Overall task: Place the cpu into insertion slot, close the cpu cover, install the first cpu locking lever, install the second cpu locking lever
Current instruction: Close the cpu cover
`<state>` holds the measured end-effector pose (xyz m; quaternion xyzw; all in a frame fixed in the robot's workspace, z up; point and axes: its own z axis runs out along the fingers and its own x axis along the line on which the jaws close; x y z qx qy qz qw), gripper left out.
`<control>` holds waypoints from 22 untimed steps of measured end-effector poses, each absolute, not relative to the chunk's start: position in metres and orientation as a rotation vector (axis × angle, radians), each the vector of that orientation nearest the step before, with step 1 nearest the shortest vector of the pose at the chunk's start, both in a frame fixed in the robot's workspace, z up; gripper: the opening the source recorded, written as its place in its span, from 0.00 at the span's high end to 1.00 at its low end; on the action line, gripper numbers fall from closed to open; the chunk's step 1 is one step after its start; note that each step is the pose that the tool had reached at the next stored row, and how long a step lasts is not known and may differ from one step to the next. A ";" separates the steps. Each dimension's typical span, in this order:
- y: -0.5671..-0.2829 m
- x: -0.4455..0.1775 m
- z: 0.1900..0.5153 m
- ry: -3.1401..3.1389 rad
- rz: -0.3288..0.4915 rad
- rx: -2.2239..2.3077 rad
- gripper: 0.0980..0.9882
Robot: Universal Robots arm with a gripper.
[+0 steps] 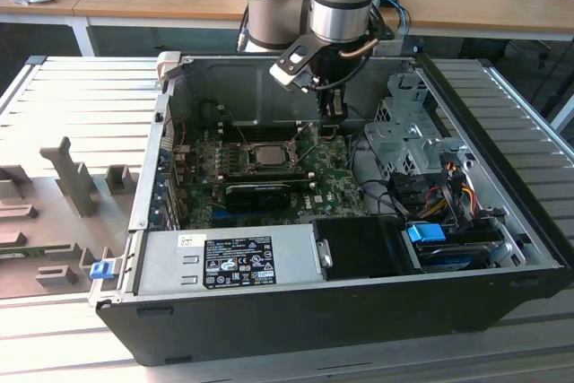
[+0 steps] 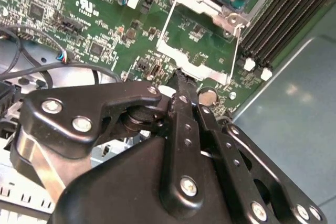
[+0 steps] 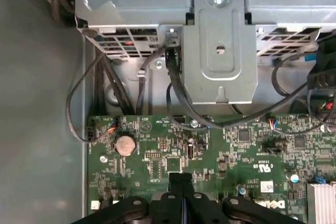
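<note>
Gleaming square cpu, black pincer

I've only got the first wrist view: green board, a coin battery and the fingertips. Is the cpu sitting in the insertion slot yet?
Observer: Yes. In the exterior view the cpu lies in the insertion slot, silver top up.
Operator: Where's the gripper from there?
Observer: The gripper is over the board at the exterior view's right of the slot, apart from it.
Operator: Anything else close to the slot?
Observer: A long black card runs across the board beside the slot, on the side nearer the exterior camera.
</note>
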<state>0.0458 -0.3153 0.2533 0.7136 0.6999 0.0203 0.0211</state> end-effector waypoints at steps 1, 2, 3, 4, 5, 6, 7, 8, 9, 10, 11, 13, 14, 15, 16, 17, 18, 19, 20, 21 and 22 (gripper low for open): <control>-0.315 0.045 0.253 2.171 0.061 2.213 0.99; -0.315 0.041 0.253 2.172 0.059 2.215 0.99; -0.315 0.038 0.253 2.172 0.059 2.215 0.99; -0.315 0.037 0.253 2.172 0.059 2.215 0.99; -0.315 0.037 0.253 2.172 0.059 2.215 0.99; -0.315 0.037 0.253 2.173 0.059 2.214 0.99; -0.315 0.036 0.253 2.173 0.059 2.214 0.99; -0.315 0.036 0.253 2.173 0.059 2.214 0.99; -0.315 0.035 0.253 2.173 0.059 2.214 0.99; -0.315 0.034 0.253 2.173 0.059 2.214 0.99; -0.315 0.034 0.253 2.173 0.059 2.214 0.99; -0.315 0.033 0.253 2.173 0.059 2.214 0.99; -0.315 0.033 0.253 2.173 0.059 2.214 0.99; -0.315 0.032 0.253 2.173 0.059 2.214 0.99; -0.315 0.031 0.253 2.173 0.059 2.214 0.99; -0.315 0.031 0.253 2.173 0.059 2.214 0.99; -0.315 0.030 0.253 2.173 0.059 2.214 0.99; -0.315 0.030 0.253 2.173 0.059 2.214 0.99; -0.315 0.029 0.253 2.173 0.059 2.214 0.99; -0.315 0.029 0.253 2.173 0.059 2.214 0.99; -0.315 0.028 0.253 2.173 0.059 2.214 0.99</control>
